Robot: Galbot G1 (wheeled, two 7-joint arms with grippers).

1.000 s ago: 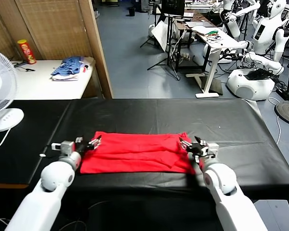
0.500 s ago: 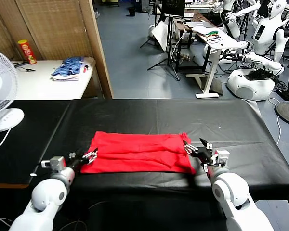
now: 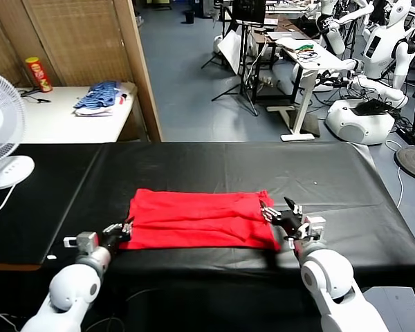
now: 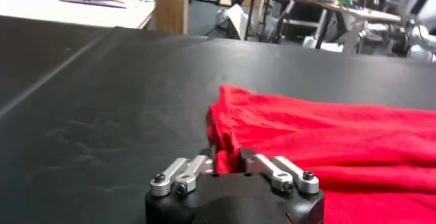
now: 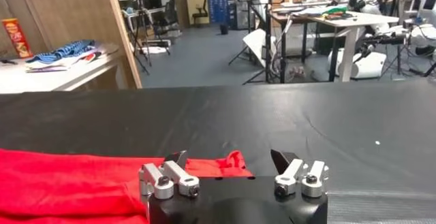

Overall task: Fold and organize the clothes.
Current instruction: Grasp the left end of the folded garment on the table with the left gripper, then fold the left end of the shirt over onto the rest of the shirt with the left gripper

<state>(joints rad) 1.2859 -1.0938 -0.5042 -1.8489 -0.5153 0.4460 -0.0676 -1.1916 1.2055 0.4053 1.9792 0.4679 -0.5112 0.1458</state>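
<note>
Left gripper low in the lower left of the head view, closing on the near left corner of the red T-shirt, cloth bunched between its fingers in the left wrist view. Right gripper at the shirt's right end, lower right of centre, jaws spread wide and holding nothing, red cloth edge just beside one fingertip. Shirt flat on the black bench, long axis running left to right across the frame between the two grippers. Probably a pull by the left side alone due next.
</note>
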